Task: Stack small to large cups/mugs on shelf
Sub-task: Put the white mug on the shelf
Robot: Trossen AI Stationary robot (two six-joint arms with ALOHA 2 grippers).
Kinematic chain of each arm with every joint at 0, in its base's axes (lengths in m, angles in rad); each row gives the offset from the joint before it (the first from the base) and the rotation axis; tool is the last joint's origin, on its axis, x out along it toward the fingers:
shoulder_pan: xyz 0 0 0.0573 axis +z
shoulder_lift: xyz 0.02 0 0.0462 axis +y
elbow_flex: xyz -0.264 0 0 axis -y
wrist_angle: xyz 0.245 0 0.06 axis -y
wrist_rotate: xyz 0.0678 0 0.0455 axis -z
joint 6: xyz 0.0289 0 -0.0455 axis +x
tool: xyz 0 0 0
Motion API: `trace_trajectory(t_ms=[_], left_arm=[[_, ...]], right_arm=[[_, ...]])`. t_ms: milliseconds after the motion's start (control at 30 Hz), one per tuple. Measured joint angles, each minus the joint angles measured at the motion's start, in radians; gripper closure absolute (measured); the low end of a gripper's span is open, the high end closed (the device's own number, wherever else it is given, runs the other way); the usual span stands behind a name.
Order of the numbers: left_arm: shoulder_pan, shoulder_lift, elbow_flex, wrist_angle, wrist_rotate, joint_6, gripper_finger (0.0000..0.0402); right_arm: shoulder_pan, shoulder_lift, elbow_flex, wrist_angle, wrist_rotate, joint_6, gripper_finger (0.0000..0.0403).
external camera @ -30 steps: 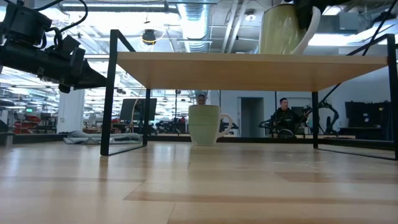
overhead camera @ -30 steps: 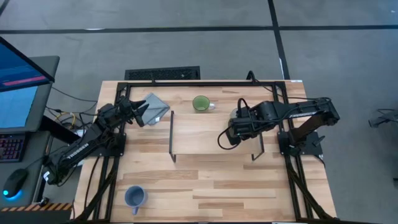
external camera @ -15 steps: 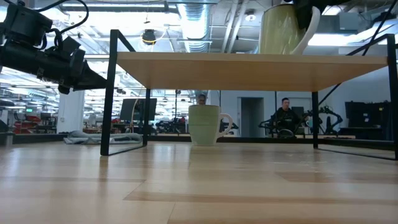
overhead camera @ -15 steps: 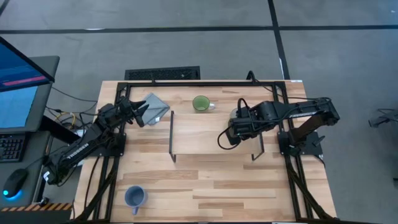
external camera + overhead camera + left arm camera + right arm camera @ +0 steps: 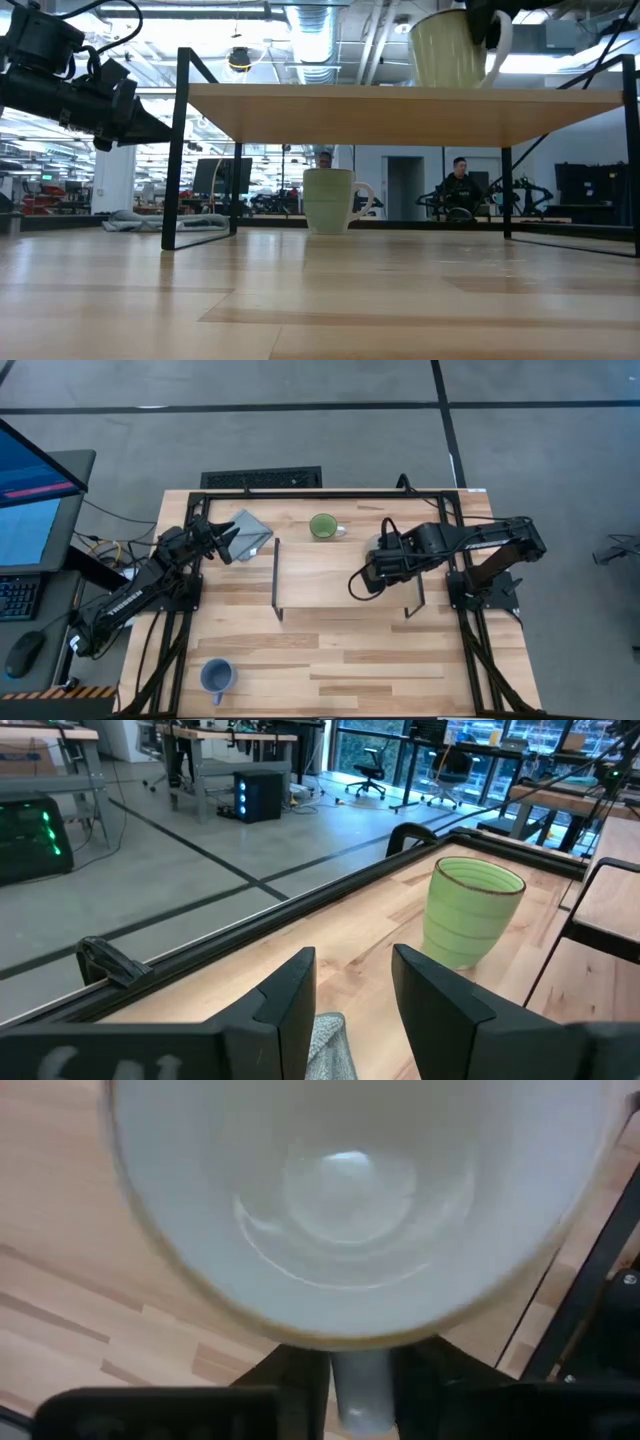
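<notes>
The cream-white mug [image 5: 448,48] is at the right end of the light-wood shelf [image 5: 320,580], tilted, in my right gripper [image 5: 368,578], which is shut on it. The right wrist view looks down into the mug [image 5: 350,1190]. The green mug [image 5: 322,526] stands on its base on the table behind the shelf and also shows in the low view [image 5: 328,200]. The blue mug [image 5: 216,676] stands on the table at the near left. My left gripper [image 5: 228,541] is open, over the grey cloth [image 5: 250,532] at the far left. My right gripper pinches the cream mug's handle [image 5: 360,1380] between its two fingers, slanting down from the table's right side. The mug is tilted, mouth up, with its base [image 5: 450,84] right at the shelf top [image 5: 400,92]. Whether the base touches the board I cannot tell.
The shelf stands on thin black wire legs [image 5: 180,150], with open room beneath it. The black table frame [image 5: 300,493] runs along the far edge. A person [image 5: 458,185] sits in the room beyond the table.
The cream mug stood upright on the shelf and has tipped over to a slant in my right gripper, its rim leaning toward the shelf's middle. My left arm has kept still.
</notes>
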Motion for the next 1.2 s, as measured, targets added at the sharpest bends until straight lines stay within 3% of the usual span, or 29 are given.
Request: trace_trajectory(t_ms=[433, 1200], left_arm=[[0.0, 0.0, 0.0, 0.0, 0.02, 0.0, 0.0277], [0.0, 0.0, 0.002, -0.019, 0.023, 0.001, 0.0277]], right_arm=[[0.0, 0.0, 0.0, 0.042, -0.006, 0.001, 0.0257], [0.063, 0.0, 0.0, 0.072, -0.056, 0.132, 0.0247]])
